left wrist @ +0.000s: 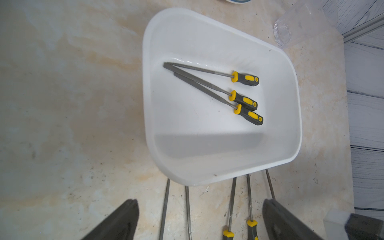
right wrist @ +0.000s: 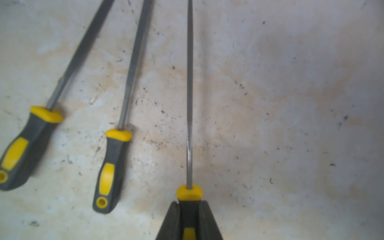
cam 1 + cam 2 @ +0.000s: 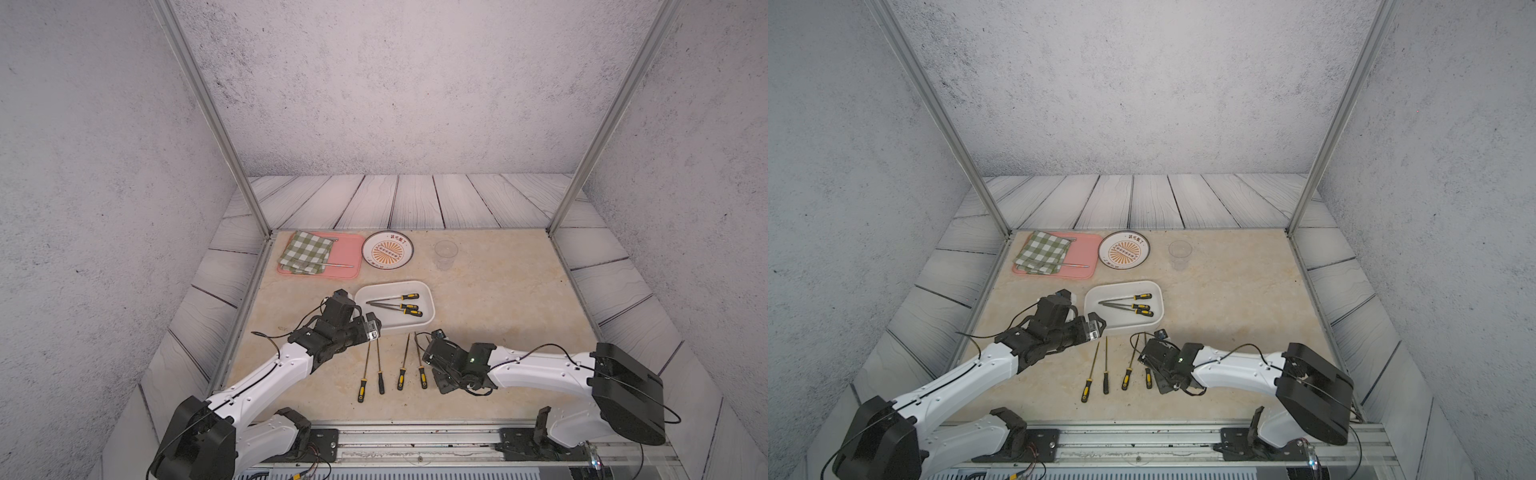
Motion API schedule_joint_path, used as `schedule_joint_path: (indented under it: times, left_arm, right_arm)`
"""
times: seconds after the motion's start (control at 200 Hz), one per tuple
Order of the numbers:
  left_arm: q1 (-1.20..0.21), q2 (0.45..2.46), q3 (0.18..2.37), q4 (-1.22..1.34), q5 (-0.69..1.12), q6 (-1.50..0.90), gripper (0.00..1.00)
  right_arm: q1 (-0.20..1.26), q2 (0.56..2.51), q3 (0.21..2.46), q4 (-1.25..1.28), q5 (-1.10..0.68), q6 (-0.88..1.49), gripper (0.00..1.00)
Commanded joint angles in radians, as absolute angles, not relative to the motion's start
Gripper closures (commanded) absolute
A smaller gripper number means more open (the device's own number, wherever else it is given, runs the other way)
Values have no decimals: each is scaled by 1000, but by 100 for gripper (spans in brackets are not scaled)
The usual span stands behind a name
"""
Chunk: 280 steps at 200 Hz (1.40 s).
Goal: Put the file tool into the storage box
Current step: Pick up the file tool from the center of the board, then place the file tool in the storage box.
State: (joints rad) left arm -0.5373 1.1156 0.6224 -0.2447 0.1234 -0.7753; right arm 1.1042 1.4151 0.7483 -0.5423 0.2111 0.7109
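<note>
In both top views the storage box (image 3: 399, 329) (image 3: 1129, 330) sits in the middle of the desk (image 3: 498, 311), between the two arms, probably so that either can reach it. Three files (image 3: 390, 305) already lie inside with their handles gathered at one end. A row of loose files (image 3: 380, 382) lies just in front of the box, handles toward the robot, which puts the end meant for gripping nearest the arms. The pink tray (image 3: 349, 251), plate (image 3: 387, 250) and clear cup (image 3: 446, 249) stand farther back, out of the way of the work. The right arm (image 3: 540, 370) bends down over the end of that row, its wrist hiding what it holds. In the left wrist view the left fingers (image 1: 118, 220) are spread wide and empty above the loose shafts near the box's front wall, seemingly standing by. In the right wrist view the right fingers (image 2: 171, 222) pinch the black-and-yellow handle of the held file (image 2: 189, 93), just behind its yellow collar. The thick handle looks a surer hold than the thin steel shaft. This file seems to hang just above the desk beside two neighbours (image 2: 113, 166), not yet in the box.
</note>
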Motion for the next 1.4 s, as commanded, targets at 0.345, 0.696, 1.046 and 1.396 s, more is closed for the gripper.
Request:
schedule_joint_path:
  times: [0.345, 0.696, 1.046, 1.396]
  left_arm:
    - [-544, 1065, 637, -270, 95, -773, 2]
    - [-543, 1059, 614, -267, 70, -768, 2]
    - [-522, 1023, 581, -260, 13, -783, 2]
    - [-442, 1064, 533, -189, 95, -777, 2]
  right_arm:
    - [1109, 1189, 767, -671, 230, 504, 89]
    - [1108, 1185, 917, -658, 305, 181, 90]
    - [992, 1273, 1077, -486, 121, -201, 93]
    - [775, 1535, 1250, -420, -214, -457, 96]
